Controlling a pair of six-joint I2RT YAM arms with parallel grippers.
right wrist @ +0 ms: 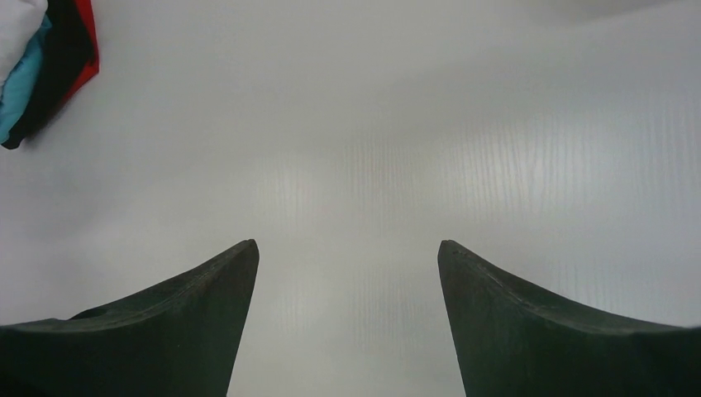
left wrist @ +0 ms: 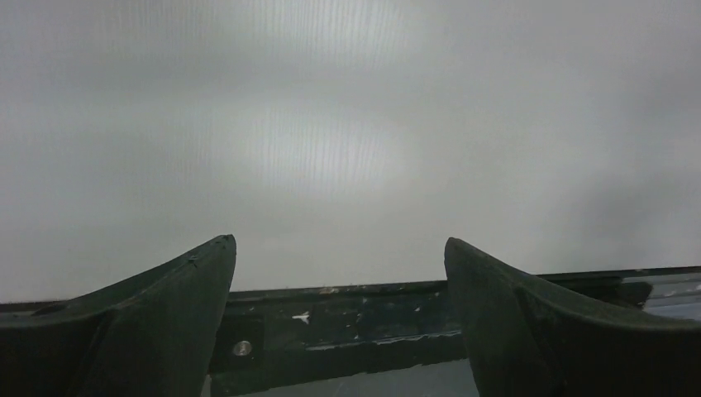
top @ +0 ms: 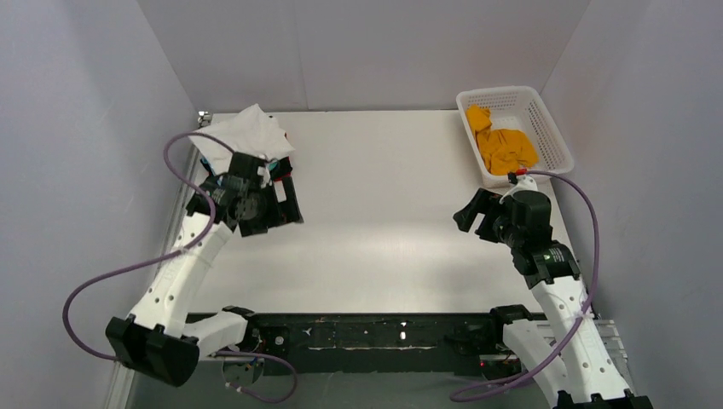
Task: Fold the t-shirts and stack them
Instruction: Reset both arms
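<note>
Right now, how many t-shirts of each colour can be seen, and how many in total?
White t-shirt: 1
Teal t-shirt: 1
Black t-shirt: 1
Red t-shirt: 1
Orange t-shirt: 1, crumpled in the basket; it may hide more
Total: 5

white t-shirt point(top: 247, 129) heaped far left — orange one point(top: 505, 149) in the basket point(top: 500, 92).

T-shirt stack point(top: 247, 132) half behind the left arm point(top: 192, 247) (lower layers mere slivers), partly off-frame in the right wrist view.
</note>
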